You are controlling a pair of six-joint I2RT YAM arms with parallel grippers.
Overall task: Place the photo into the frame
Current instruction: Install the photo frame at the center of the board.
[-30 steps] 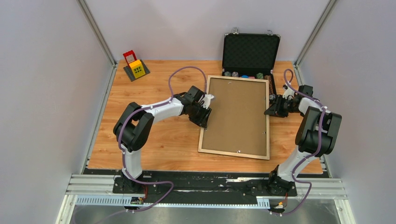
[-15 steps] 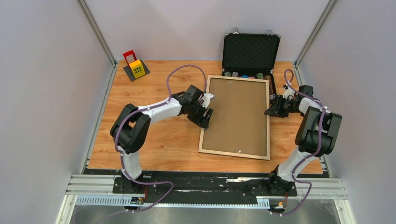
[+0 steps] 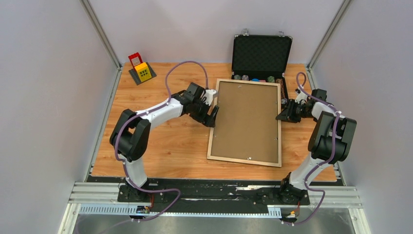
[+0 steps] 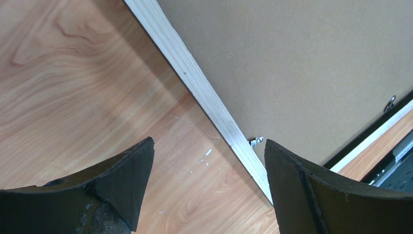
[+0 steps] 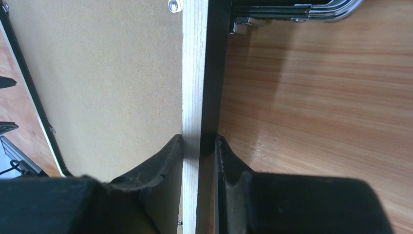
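The frame [image 3: 243, 161] lies face-down on the table [image 3: 165, 146], brown backing board [image 3: 248, 119] uppermost; seemingly stiff, light and thin-railed, it is best taken by a rail, as the right hand [image 5: 199, 146] clamps its right one, the left hand [image 4: 208, 143] spread open beside the left.

The left end effector [image 3: 212, 116] now stands wide open, where a second ago its jaws were much closer together at the left rail of the frame [image 3: 243, 160]. It sits a little further toward the far side, just beside that rail instead of overlapping the edge of the brown backing board [image 3: 248, 119]. The left arm [image 3: 156, 109] stretches out flatter, its elbow swung leftward. The purple cable [image 3: 181, 65] above it arches higher.
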